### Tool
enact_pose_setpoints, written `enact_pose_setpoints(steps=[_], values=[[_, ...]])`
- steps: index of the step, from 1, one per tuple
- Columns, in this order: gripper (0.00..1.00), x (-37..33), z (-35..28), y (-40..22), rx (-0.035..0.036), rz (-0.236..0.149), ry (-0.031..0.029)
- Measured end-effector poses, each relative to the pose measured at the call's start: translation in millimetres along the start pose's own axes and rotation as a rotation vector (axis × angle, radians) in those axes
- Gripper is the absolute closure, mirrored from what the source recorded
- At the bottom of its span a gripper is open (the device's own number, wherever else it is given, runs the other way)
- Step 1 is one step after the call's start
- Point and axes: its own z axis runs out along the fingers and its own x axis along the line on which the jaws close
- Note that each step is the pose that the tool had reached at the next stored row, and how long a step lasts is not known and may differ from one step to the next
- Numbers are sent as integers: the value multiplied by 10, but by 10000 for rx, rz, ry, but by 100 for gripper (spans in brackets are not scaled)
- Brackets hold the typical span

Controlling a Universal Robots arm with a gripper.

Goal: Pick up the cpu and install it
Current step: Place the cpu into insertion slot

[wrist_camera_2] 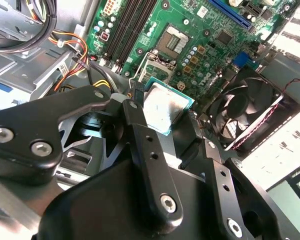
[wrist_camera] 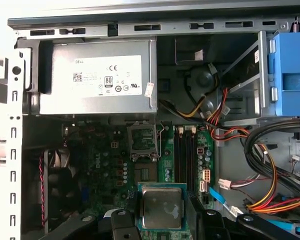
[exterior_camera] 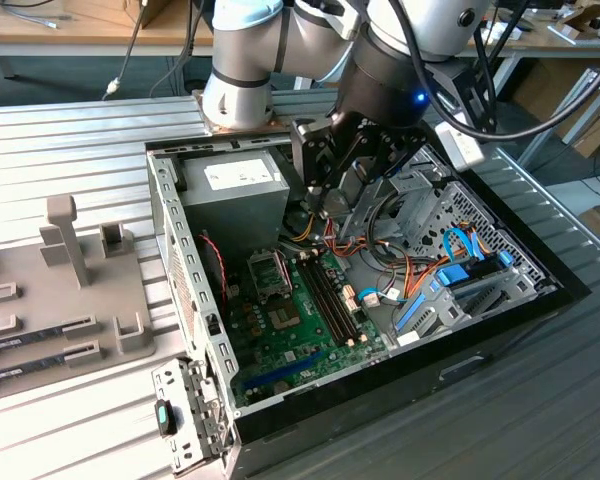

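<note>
Black two-fingered gripper (wrist_camera: pixel 162 220) pinching the thin, pale silvery square cpu (wrist_camera: pixel 161 207) over an open grey metal computer case (exterior_camera: pixel 190 270).
The cpu is clamped by opposite edges and held level above the green motherboard (wrist_camera: pixel 166 165), apart from the bare square socket (wrist_camera: pixel 141 173), whose metal frame (wrist_camera: pixel 143 139) stands flipped open.

The cpu (wrist_camera: pixel 161 206) seems clamped between the jaws over the motherboard (wrist_camera: pixel 102 160).

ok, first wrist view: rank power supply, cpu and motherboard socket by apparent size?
1. power supply
2. cpu
3. motherboard socket
The cpu is much nearer the camera, so its lead over the socket may just be nearness.
</note>
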Motion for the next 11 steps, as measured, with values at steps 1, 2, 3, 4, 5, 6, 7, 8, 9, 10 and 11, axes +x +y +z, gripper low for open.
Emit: enact_pose_setpoints(steps=[1,2,3,4,5,6,7,8,9,10,11], values=[[53,0,3,-4,0,-1,0],[53,-1,8,-10,0,0,0],[53,-1,11,-15,-1,0,0],[53,-1,13,-17,0,0,0],[53,-1,15,-20,0,0,0],[53,-2,18,-23,0,-1,0],[53,-2,21,-25,-1,0,0],[53,-3,25,-30,0,-1,0],[53,-3,30,-35,-1,-1,-1],[53,-3,33,-39,1,0,0],[53,-4,38,-44,0,-1,0]])
